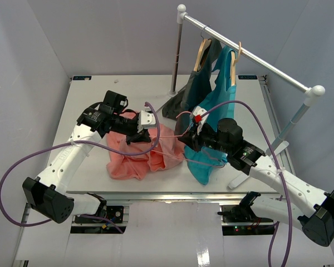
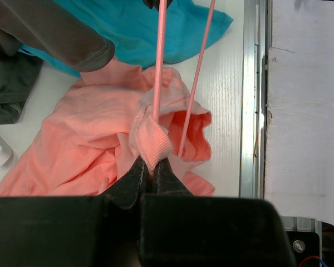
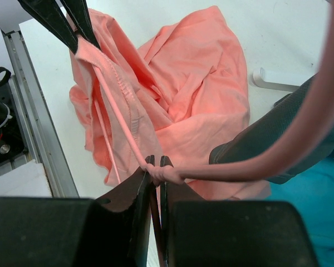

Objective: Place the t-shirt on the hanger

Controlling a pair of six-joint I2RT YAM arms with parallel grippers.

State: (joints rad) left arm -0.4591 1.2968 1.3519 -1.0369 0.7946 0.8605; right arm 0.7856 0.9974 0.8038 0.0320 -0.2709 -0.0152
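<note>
The salmon t-shirt (image 1: pixel 134 156) lies bunched on the white table between the arms, also in the left wrist view (image 2: pixel 83 139) and the right wrist view (image 3: pixel 195 83). My left gripper (image 2: pixel 152 167) is shut on its ribbed collar (image 2: pixel 153 142) and lifts it. The thin pale-pink hanger (image 1: pixel 178 133) runs from my right gripper (image 3: pixel 157 167), which is shut on it at the neck below the hook (image 3: pixel 300 144). One hanger rod (image 2: pixel 158 61) enters the collar opening; the other rod (image 2: pixel 196 78) passes beside it into the cloth.
A clothes rail (image 1: pixel 250 55) stands at the back right with a teal shirt (image 1: pixel 214 105) and a dark grey shirt (image 1: pixel 192 92) on wooden hangers, both draping to the table beside my right gripper. The table's front edge (image 1: pixel 178 192) is close.
</note>
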